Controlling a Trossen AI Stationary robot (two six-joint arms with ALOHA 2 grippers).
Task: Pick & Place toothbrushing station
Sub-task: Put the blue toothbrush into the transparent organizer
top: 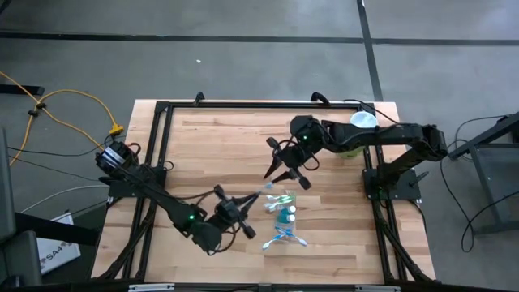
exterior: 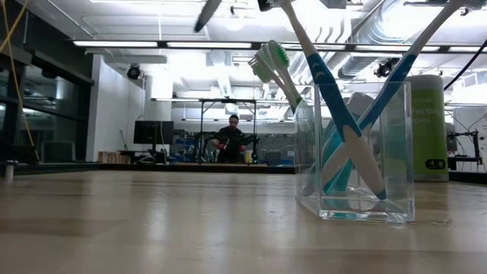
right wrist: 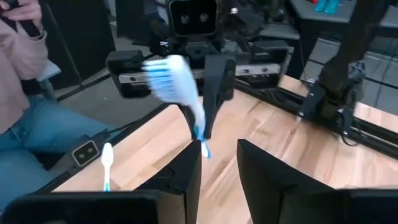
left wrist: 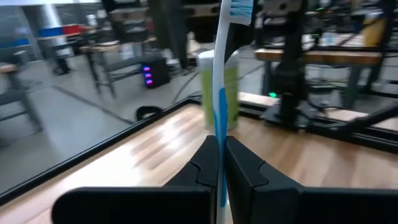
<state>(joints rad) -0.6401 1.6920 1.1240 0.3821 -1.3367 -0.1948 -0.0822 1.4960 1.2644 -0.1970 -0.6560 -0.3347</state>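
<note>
My left gripper (top: 242,210) is near the table's front middle, shut on a white-and-blue toothbrush (top: 259,195). That brush also shows in the left wrist view (left wrist: 219,112) and the right wrist view (right wrist: 186,93). Just right of it stands the clear plastic station (top: 284,212), holding teal containers and blue and green toothbrushes. In the low view, crossed brushes lean in its clear walls (exterior: 403,152). My right gripper (top: 285,177) hangs open and empty over the table's middle, just beyond the station, with its fingers (right wrist: 186,171) facing my left gripper. My left gripper pinches the toothbrush's handle (left wrist: 219,155) between its two fingers, on the handle's lower part. The brush runs on past the fingertips, its bristle head (left wrist: 239,7) far from them. In the high view it points toward the far right. It appears clear of the table.
A tall pale-green cylinder with a white top (top: 357,134) stands at the far right by the right arm. A black frame (top: 162,146) borders the wooden table. A person (right wrist: 25,93) sits beyond the table's near side. Another person (exterior: 230,141) stands far off in the room.
</note>
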